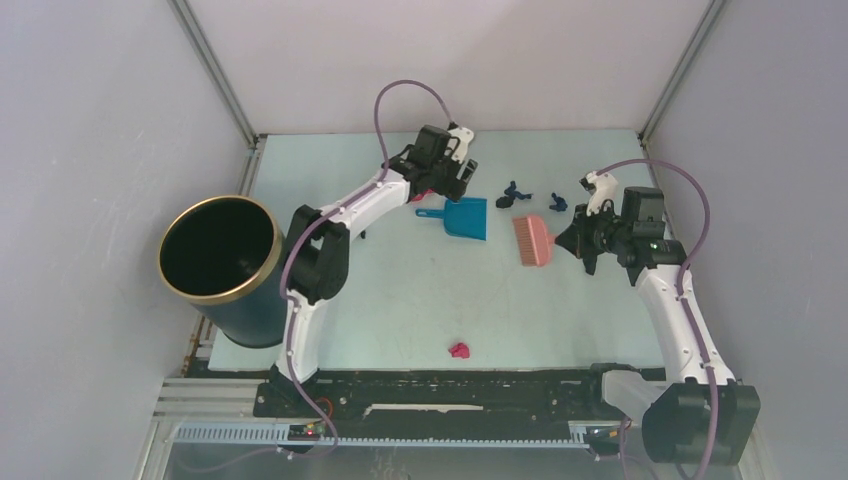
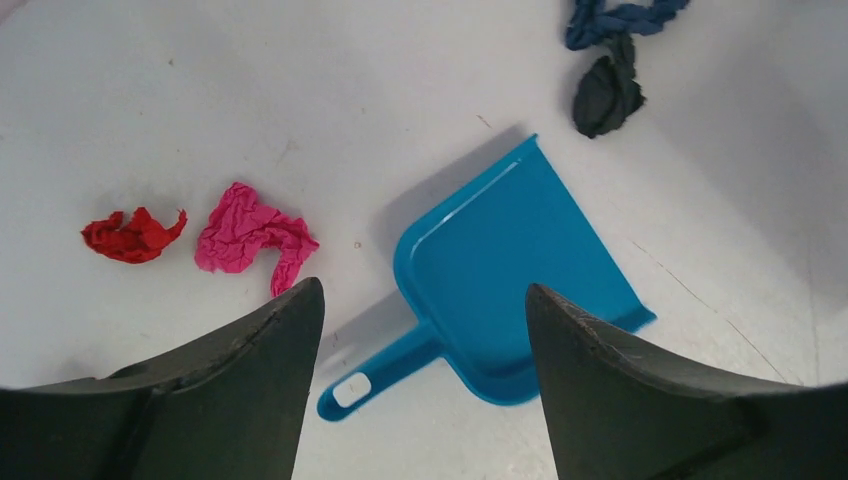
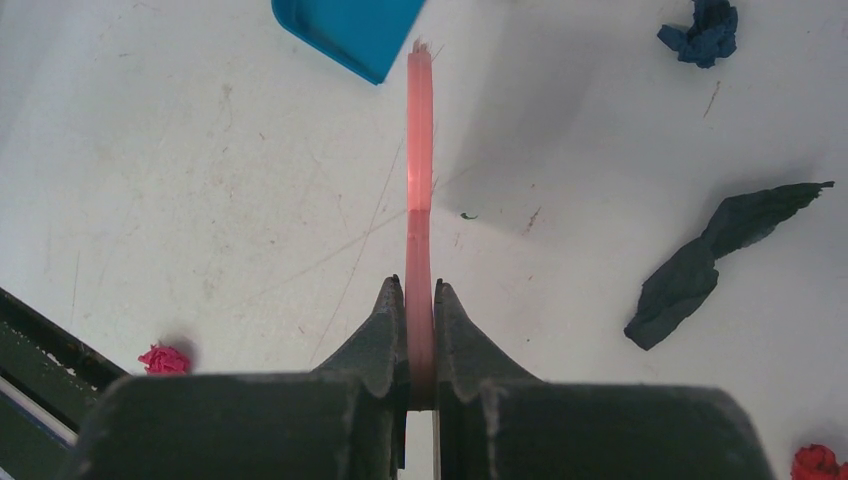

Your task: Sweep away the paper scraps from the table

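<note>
The pink hand brush (image 1: 533, 240) is held edge-on in my right gripper (image 3: 420, 285), which is shut on its handle (image 3: 420, 180), well above the table (image 1: 400, 300). The blue dustpan (image 2: 510, 260) lies flat, and my left gripper (image 2: 420, 290) hovers open and empty over its handle (image 2: 380, 375). A red scrap (image 2: 130, 235) and a magenta scrap (image 2: 250, 240) lie left of the dustpan. A dark blue scrap (image 2: 620, 18) and a black scrap (image 2: 605, 95) lie beyond it. Another dark blue scrap (image 1: 558, 202) sits behind the brush, and a magenta scrap (image 1: 459, 350) lies near the front edge.
A tall black bin with a gold rim (image 1: 220, 265) stands off the table's left side. A black rail (image 1: 450, 390) runs along the front edge. Grey-white walls bound the other three sides.
</note>
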Available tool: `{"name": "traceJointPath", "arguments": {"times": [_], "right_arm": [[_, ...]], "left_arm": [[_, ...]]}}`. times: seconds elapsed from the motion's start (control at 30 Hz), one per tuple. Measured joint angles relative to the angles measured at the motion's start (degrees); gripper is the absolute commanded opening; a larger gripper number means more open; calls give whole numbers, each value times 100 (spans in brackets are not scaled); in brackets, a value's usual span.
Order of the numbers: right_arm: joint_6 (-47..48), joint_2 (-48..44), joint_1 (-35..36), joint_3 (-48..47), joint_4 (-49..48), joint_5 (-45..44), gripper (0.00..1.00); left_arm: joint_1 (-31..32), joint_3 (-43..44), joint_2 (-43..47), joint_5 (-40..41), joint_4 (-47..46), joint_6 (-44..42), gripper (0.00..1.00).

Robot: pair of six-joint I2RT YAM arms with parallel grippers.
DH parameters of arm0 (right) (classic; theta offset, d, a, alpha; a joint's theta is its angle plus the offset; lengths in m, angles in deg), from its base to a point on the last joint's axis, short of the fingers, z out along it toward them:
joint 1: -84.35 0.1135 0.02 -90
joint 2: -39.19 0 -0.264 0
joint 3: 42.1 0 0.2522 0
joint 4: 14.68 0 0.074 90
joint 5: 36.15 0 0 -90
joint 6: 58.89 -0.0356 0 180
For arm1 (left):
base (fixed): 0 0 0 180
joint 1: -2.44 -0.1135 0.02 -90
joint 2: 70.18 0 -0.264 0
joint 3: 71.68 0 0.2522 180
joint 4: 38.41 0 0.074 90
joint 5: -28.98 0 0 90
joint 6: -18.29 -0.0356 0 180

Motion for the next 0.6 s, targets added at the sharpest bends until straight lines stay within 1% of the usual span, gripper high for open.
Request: {"name": "traceJointPath", "arguments": {"times": [0.1, 0.23, 0.43, 0.6], "right_arm": [[0, -4, -4, 0, 0, -9, 0], [0, -4, -7, 0, 0, -9, 0], [2, -4, -31, 0, 2, -7, 0], [2, -4, -31, 0, 2, 17, 0]], "left_arm": [[-317, 232, -313, -442, 59, 352, 79], [-592, 234, -518, -691, 166, 649, 79], [-544, 24, -564, -769, 293, 761, 75], [-494, -446, -562, -977, 358, 778, 70]]}}
